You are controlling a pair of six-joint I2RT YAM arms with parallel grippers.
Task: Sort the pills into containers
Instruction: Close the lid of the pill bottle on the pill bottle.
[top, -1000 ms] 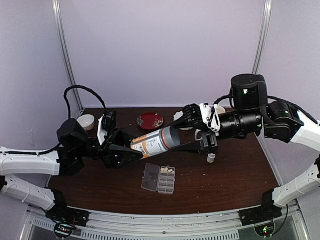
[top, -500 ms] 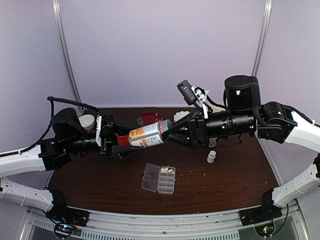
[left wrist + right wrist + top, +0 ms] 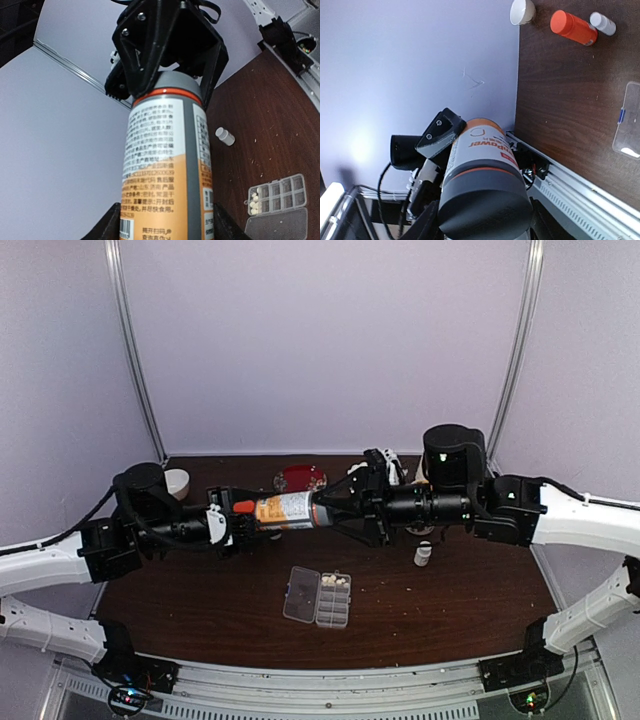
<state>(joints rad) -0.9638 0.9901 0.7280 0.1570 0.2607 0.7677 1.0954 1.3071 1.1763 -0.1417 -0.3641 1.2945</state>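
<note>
Bottle (image 3: 285,510) lies level in the air, long axis running arm to arm, left gripper (image 3: 238,515) clamped on its base and right gripper (image 3: 328,508) on its grey cap (image 3: 485,200), while box (image 3: 318,597), pills (image 3: 335,582) inside, sits on the table (image 3: 470,580) below, toward the near edge; bottle's contents are hidden.

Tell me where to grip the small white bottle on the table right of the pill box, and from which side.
Take the small white bottle by its round body just below the cap, coming down from above. It seems to stand upright, clear of the pill box, with bare table all round, so a top approach should meet nothing.
</note>
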